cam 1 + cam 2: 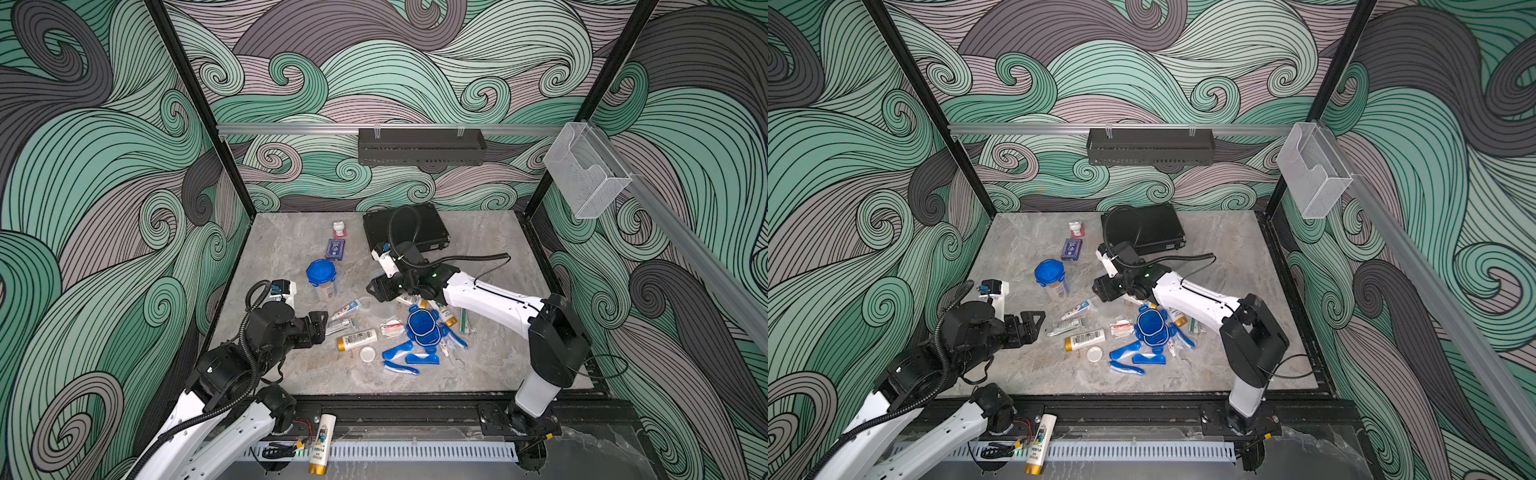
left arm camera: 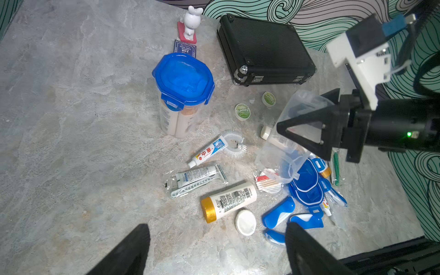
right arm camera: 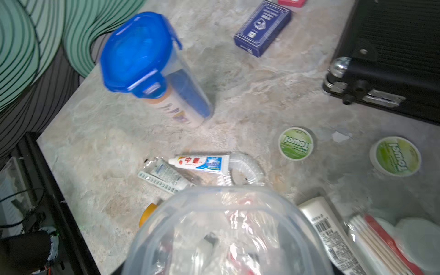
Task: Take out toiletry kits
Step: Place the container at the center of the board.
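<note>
Lidless clear tumbler (image 2: 281, 152) over a littered worktop (image 1: 478, 353)
Clenched tilted in the right claw (image 1: 375, 291); ahead of it, "中華" toothpaste tube (image 3: 200, 163) and green "Towel" discs (image 3: 296, 143). Left claw (image 1: 324, 326) released, empty, near the wrapped razor (image 2: 197, 178).

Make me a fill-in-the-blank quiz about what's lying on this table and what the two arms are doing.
1. The right end effector grips a clear tumbler that is missing its ____.
2. The standing tumbler is topped in the colour ____.
3. ____ round green Towel discs lie on the table.
4. The left end effector, jaws apart, holds ____.

Missing words: lid; blue; two; nothing.
</note>
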`<state>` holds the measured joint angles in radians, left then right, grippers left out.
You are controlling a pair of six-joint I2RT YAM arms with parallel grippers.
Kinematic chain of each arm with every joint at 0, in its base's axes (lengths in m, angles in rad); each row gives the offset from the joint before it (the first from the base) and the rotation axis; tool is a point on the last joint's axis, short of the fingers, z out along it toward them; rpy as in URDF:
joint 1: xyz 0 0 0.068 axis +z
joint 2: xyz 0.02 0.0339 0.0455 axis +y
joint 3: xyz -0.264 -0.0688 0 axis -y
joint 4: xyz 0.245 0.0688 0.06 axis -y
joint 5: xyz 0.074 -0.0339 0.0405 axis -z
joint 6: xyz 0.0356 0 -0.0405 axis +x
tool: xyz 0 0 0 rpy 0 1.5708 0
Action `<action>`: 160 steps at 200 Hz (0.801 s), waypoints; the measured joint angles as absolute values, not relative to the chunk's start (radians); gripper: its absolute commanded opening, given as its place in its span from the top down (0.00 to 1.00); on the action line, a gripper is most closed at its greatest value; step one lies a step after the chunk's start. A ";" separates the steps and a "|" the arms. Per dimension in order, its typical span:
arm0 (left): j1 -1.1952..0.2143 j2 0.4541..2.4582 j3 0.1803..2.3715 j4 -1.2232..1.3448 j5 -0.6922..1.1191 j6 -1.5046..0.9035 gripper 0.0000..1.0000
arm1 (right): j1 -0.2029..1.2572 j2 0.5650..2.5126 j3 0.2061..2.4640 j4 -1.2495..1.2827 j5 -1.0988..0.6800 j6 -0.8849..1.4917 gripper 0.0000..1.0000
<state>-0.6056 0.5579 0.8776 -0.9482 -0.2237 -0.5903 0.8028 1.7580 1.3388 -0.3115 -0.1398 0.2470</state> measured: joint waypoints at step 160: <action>-0.606 0.544 0.877 -0.947 -0.225 -0.545 0.08 | 0.747 1.909 1.586 -0.624 -0.168 0.227 0.12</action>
